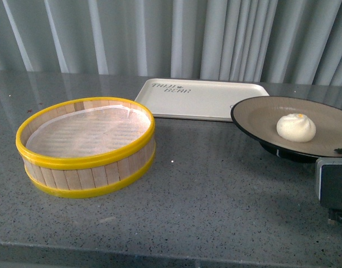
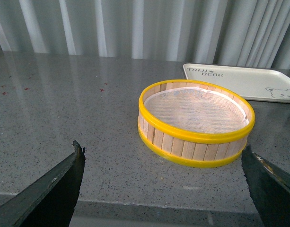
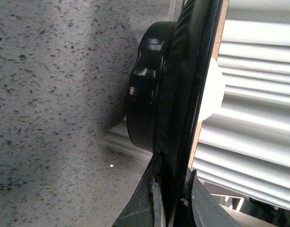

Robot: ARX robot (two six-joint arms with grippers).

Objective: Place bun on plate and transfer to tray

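The white bun (image 1: pixel 296 127) sits on the beige plate (image 1: pixel 260 120) with a black rim, at the right of the front view, just in front of the right end of the cream tray (image 1: pixel 198 97). My right gripper (image 1: pixel 339 156) is shut on the plate's near rim. In the right wrist view the plate's black underside (image 3: pixel 145 104) shows edge-on, clamped between the right gripper (image 3: pixel 171 198) fingers, and the bun (image 3: pixel 212 90) peeks past the rim. The left gripper (image 2: pixel 161 189) is open and empty, low over the table's near edge.
A yellow-rimmed wooden steamer basket (image 1: pixel 87 145) with a white liner stands at the left, also seen as the basket (image 2: pixel 197 123) in the left wrist view beside the tray (image 2: pixel 249 80). The grey speckled table (image 1: pixel 204 195) ends at a pleated curtain behind.
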